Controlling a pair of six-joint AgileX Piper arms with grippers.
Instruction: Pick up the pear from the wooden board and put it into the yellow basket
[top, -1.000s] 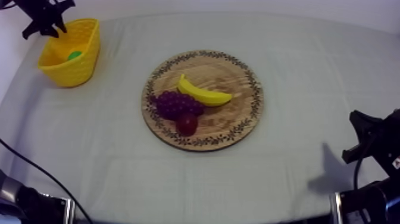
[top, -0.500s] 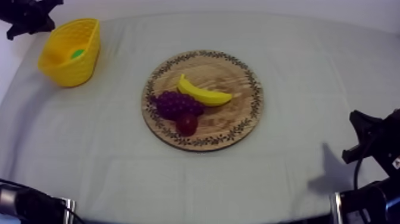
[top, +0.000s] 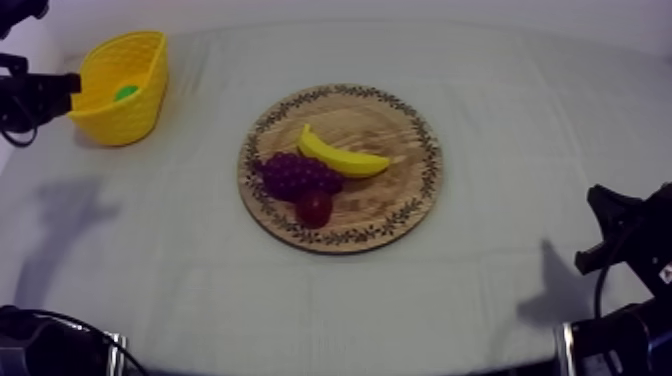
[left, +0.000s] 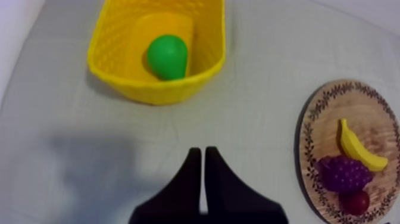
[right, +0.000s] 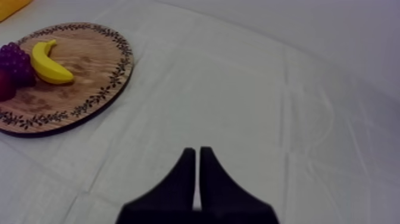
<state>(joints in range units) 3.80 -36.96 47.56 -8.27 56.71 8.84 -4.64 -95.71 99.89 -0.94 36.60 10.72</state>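
Fingers on the left arm, the left fingers (left: 191, 179), lie pressed together in a narrow black wedge with nothing between them. They hang over bare cloth just short of the yellow basket (left: 156, 95). The right fingers (right: 188, 179) are likewise closed on nothing, high over the desk (top: 520, 90) at its right side, well apart from the wooden board (top: 392, 198).

The pear (left: 167, 56) lies inside the basket, on its floor, close to the wall that faces the left fingers. From above it looks almost round. Its slightly longer axis runs roughly from that near wall toward the far end of the basket. The narrower end seems to point at the near wall, though I cannot tell where the stem is. From the top view the pear shows as a green patch over the basket's rim, at the desk's far left corner.

On the board rest a banana (top: 340, 155), a bunch of grapes (top: 298, 175) touching it, and a small red fruit (top: 314, 208) just beside the grapes.
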